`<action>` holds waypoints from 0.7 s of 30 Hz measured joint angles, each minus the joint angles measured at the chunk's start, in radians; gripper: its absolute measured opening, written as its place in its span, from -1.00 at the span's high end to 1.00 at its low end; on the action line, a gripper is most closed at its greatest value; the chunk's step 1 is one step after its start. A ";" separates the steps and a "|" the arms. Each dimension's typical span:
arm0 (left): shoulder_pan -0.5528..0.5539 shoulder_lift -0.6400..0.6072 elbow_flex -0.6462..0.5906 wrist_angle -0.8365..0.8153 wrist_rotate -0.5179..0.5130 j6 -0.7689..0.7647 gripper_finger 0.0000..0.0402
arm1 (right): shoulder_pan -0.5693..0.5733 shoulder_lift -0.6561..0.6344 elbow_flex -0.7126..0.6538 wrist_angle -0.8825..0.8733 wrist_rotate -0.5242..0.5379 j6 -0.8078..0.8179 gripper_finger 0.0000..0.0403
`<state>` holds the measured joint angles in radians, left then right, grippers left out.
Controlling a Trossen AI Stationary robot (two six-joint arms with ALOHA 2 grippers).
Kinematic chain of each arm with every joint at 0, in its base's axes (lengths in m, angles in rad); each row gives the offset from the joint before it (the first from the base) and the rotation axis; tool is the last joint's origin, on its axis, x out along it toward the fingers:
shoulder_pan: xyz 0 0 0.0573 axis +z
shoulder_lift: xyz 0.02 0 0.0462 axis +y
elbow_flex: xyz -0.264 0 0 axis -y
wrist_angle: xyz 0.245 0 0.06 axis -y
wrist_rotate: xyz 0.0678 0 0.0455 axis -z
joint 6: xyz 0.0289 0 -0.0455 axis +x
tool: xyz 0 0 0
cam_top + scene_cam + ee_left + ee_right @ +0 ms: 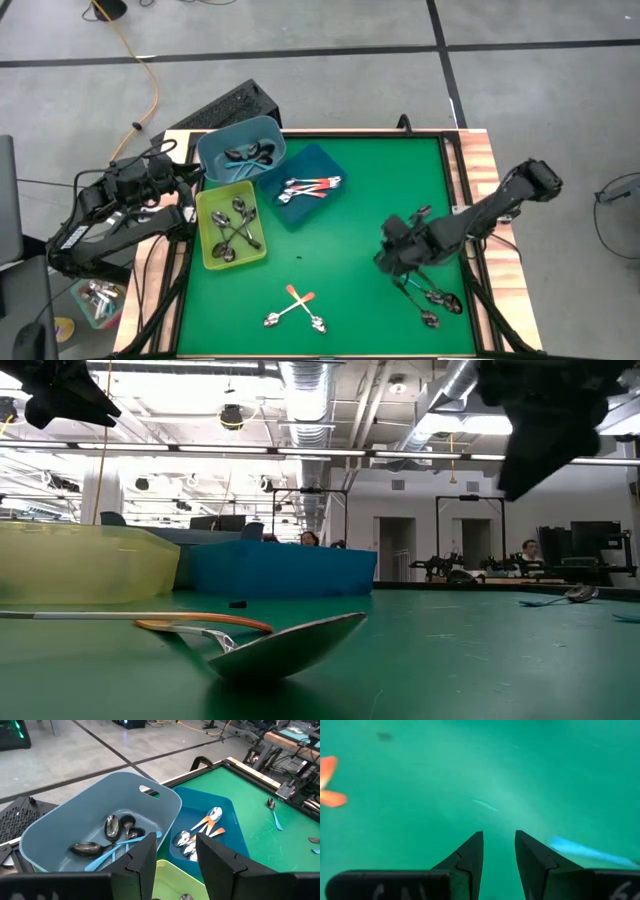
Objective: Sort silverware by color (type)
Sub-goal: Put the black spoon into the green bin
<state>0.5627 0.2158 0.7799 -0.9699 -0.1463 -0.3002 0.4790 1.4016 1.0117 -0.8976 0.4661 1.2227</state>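
Two orange-handled spoons point(296, 304) lie crossed on the green mat near its front edge; one fills the foreground of the low view point(280, 645). A few more spoons point(431, 298) lie near the front right, one with a teal handle point(585, 850). My right gripper point(386, 262) hangs open above the mat beside them, nothing between its fingers point(498, 847). My left gripper point(172, 855) waits open at the table's left edge, pointing over the bins. The light blue bin point(240, 150) holds teal-handled spoons, the dark blue tray point(305, 185) orange-handled ones, the yellow-green bin point(230, 225) silver ones.
The three containers crowd the mat's far left corner. Bare green mat point(380, 190) spreads between the tray and the right arm. Black rails point(478, 170) edge the mat. A small dark speck point(298, 257) lies mid-mat. A tub with more cutlery point(97, 298) stands off the table's left.
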 joint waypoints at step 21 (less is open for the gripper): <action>0.000 0.000 0.000 -0.002 0.001 0.000 0.39 | -0.082 0.468 0.162 0.643 -0.156 -0.652 0.39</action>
<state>0.5625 0.2157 0.7799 -0.9717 -0.1455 -0.3000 0.3974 1.8700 1.1734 -0.2544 0.3102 0.5707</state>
